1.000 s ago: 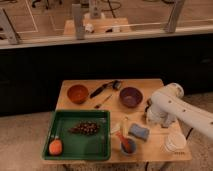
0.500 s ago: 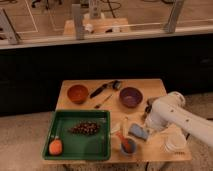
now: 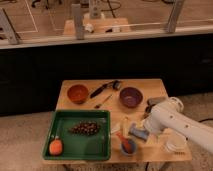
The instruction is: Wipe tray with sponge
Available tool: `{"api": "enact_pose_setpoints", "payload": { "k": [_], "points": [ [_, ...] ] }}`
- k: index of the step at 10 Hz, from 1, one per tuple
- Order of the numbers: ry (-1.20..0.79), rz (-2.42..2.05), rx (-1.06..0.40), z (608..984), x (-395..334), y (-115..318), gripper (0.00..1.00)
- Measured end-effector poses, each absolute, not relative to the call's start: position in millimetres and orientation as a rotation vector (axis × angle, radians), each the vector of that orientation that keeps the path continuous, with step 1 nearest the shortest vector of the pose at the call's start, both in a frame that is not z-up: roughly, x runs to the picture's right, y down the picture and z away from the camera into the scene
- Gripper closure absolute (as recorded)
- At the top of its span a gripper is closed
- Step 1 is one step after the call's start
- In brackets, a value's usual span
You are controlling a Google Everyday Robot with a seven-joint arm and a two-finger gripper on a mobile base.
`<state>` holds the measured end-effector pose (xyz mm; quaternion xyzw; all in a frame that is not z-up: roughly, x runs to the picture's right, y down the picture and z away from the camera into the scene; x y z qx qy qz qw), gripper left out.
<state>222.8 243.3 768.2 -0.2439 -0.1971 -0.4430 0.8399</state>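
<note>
A green tray (image 3: 100,147) lies on the front left of the wooden table. A dark pile (image 3: 84,129) sits in its middle and an orange object (image 3: 55,146) in its front left corner. A blue-grey block that looks like the sponge (image 3: 138,133) lies on the table to the right of the tray. My white arm (image 3: 175,122) reaches in from the right. My gripper (image 3: 146,125) is at the block's right end, right over or against it.
An orange bowl (image 3: 77,93), a black brush (image 3: 102,89) and a purple bowl (image 3: 131,97) stand at the back of the table (image 3: 150,85). A small blue cup with a red item (image 3: 127,145) stands in front of the block. A white item (image 3: 175,146) lies at the front right.
My arm has swung down and to the left, bringing the gripper from above the table's right side down to the blue-grey block. The objects on the table have stayed in place.
</note>
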Motion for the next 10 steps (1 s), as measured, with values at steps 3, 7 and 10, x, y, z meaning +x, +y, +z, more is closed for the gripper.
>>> {"api": "enact_pose_setpoints", "payload": {
  "k": [3, 7, 10],
  "points": [
    [-0.430, -0.933, -0.512, 775, 211, 246, 0.24],
    [-0.418, -0.934, -0.510, 786, 199, 244, 0.24],
    [-0.407, -0.953, -0.521, 797, 190, 246, 0.24]
  ]
}}
